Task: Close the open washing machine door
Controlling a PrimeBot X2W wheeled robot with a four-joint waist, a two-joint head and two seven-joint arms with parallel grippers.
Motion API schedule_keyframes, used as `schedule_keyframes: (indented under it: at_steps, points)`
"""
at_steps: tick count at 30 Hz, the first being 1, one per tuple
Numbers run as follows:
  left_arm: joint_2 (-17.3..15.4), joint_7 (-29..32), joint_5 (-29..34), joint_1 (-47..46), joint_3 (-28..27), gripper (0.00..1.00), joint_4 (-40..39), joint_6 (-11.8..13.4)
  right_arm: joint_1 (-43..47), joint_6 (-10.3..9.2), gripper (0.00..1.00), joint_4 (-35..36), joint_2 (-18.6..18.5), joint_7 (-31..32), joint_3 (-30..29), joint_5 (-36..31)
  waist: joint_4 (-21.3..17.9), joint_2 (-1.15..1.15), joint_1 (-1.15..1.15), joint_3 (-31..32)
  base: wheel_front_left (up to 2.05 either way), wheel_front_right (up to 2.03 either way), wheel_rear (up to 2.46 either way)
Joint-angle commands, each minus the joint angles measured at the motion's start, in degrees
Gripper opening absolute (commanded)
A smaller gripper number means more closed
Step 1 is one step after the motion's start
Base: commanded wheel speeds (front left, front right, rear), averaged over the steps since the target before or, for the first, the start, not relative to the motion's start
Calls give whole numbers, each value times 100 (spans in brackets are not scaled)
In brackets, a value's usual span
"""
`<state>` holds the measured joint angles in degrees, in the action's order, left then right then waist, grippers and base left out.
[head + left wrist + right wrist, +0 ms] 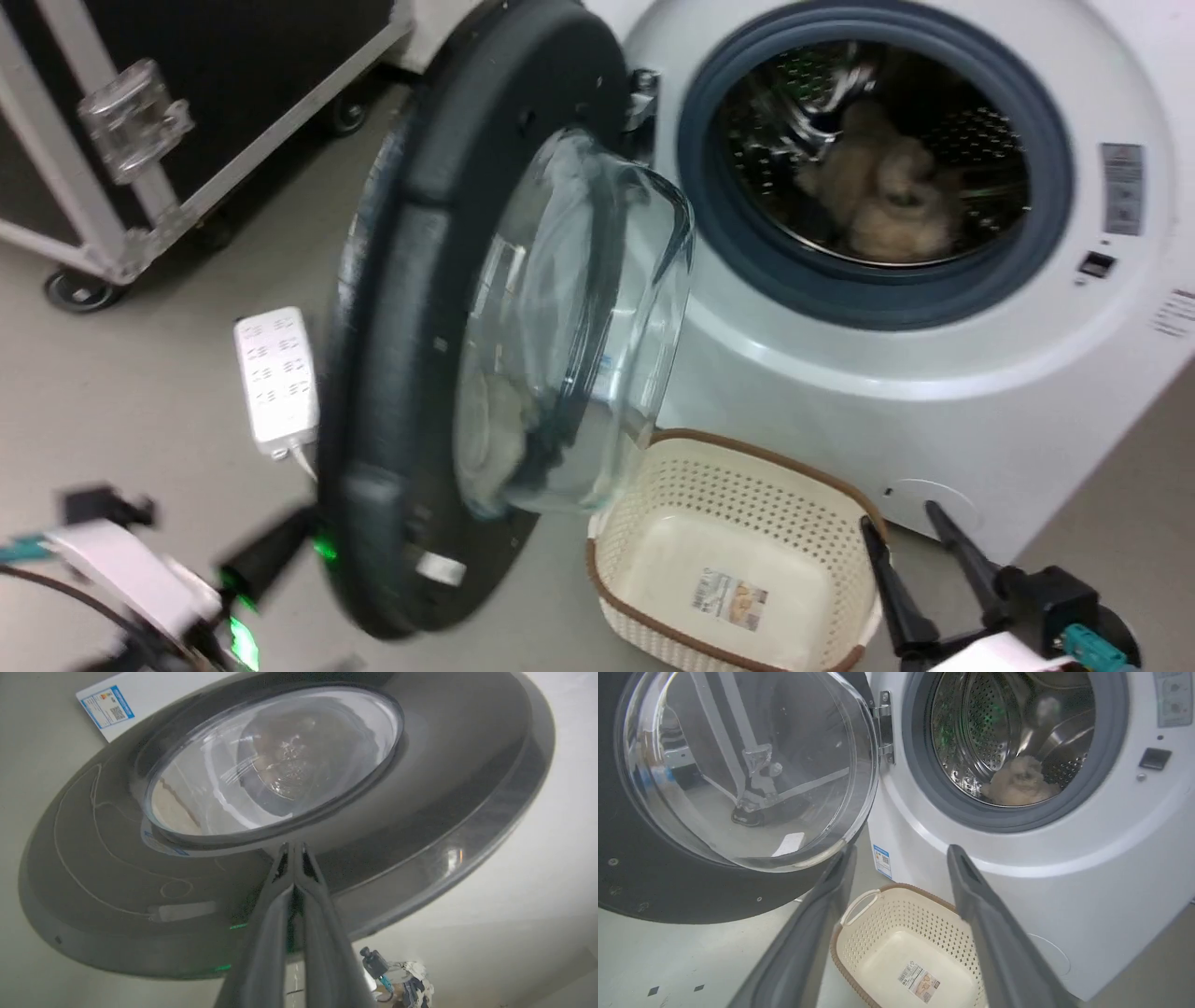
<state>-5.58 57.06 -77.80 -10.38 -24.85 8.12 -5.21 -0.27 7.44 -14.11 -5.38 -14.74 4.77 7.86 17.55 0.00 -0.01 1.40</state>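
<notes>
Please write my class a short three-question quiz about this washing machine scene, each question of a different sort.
1. True or false: the large round glossy black washing machine door, with its clear glass bowl, stands open.
2. The two dark fingers of the left gripper are: A spread apart; B pressed together; C closed around a cloth.
3. Fill in: a beige fluffy item lies inside the perforated steel ___.
Key: 1 true; 2 B; 3 drum.
</notes>
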Motion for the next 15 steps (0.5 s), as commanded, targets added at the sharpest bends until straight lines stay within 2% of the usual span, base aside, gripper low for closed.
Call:
schedule_keyframes:
  at_steps: [1, 5, 9, 15]
  points:
    - [180, 27, -93, 341, 249, 0, -278, 50, 92, 5, 100, 8, 53, -25, -157, -95, -180, 0, 1, 53, 0, 0, 0]
    - [263, -244, -561, 913, 910, 0, -707, 142, 96, 5, 100, 55, 126, 2, -455, -219, -530, 0, 1, -7, 0, 0, 0]
    - [267, -1046, -1198, 1244, 1893, 0, -941, 106, 42, 5, 100, 148, 162, 77, -643, -276, -1000, 0, 1, -194, 0, 0, 0]
    - [269, -1983, -1574, 1016, 3019, 0, -873, -48, -75, 5, 100, 299, 159, 178, -644, -333, -1865, 0, 1, -627, 0, 0, 0]
